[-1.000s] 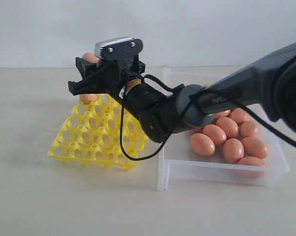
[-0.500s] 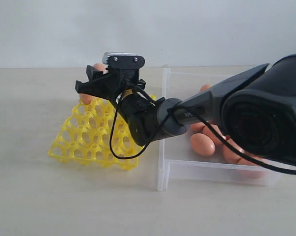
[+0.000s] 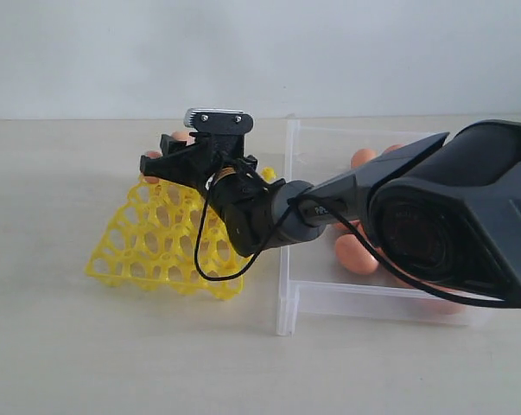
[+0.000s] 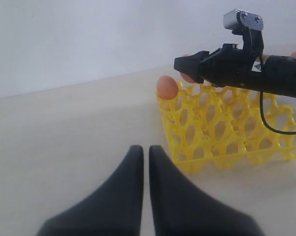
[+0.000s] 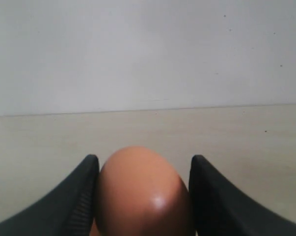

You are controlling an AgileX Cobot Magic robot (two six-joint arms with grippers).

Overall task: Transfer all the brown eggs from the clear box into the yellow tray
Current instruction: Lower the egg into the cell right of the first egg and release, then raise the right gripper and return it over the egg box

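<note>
Over yellow tray (image 3: 152,255), right tool (image 5: 144,160) around egg (image 5: 140,199)

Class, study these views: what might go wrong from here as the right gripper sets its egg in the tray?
1. The right gripper hangs low over an edge row of the tray; if the held egg meets a post, not a cup, it may roll off.
2. A corner egg sits close beside the gripper; its opening fingers might knock it out.

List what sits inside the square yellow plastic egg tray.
One brown egg sits in a far corner cup of the yellow tray; the near cups show empty. The black right gripper, holding a second egg, covers some far-row cups.
</note>
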